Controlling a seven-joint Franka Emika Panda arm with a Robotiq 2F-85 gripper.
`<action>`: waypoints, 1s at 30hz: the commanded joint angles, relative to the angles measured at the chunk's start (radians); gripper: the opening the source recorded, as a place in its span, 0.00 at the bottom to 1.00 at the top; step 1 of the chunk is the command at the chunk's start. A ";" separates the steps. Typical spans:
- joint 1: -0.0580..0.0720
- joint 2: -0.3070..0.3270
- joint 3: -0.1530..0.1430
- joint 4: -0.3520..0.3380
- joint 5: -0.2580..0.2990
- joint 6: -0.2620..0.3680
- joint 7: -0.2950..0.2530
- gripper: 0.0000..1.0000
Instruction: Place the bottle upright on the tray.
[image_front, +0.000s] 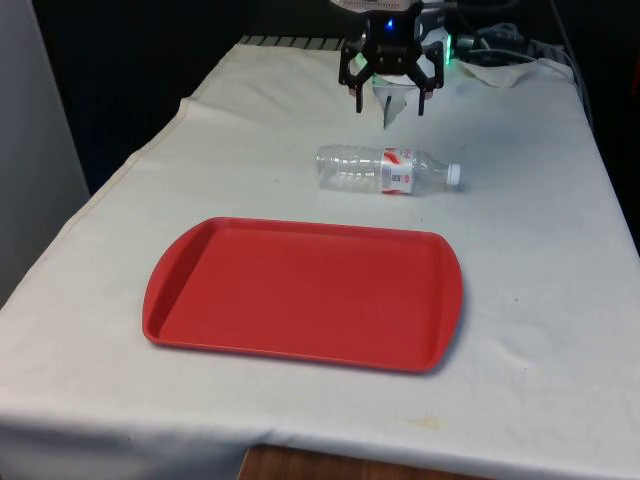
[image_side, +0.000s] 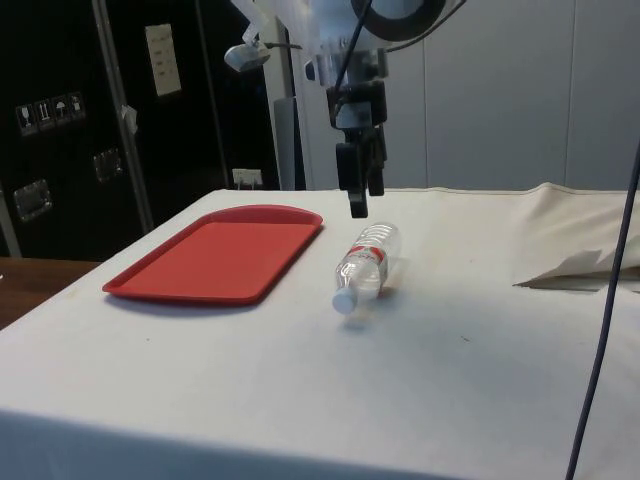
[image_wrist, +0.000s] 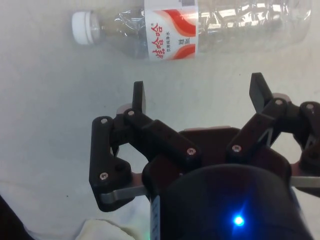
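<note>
1. The bottle (image_front: 388, 170) lies on its side on the table (image_front: 560, 300), between the table's far edge and the far rim of the red tray (image_front: 300, 292), well apart from that rim. Its white cap (image_front: 453, 175) points toward the table's edge on the front view's right.
2. The gripper (image_front: 388, 100) hangs above the cloth on the far side of the bottle, not touching it, with its two fingers (image_wrist: 140, 96) spread wide and nothing between them.
3. The step in hand looks like the approach for a grasp. The gripper should shift toward the tray until it is over the bottle, then come down.
4. The fingers are best set either side of the labelled middle (image_wrist: 170, 34), across the bottle's width, so the weight sits balanced when lifted.
5. The thin, clear plastic will likely dent and roll, so close gently and squarely, not near the cap.
6. A grip leaving room to swing the base downward will make standing the bottle on the empty tray easier.
</note>
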 joint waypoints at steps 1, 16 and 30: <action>-0.001 0.000 0.000 -0.002 -0.009 0.012 0.000 1.00; -0.001 0.015 -0.001 -0.001 -0.013 0.031 -0.072 1.00; 0.000 0.033 0.000 -0.002 -0.014 0.050 -0.151 1.00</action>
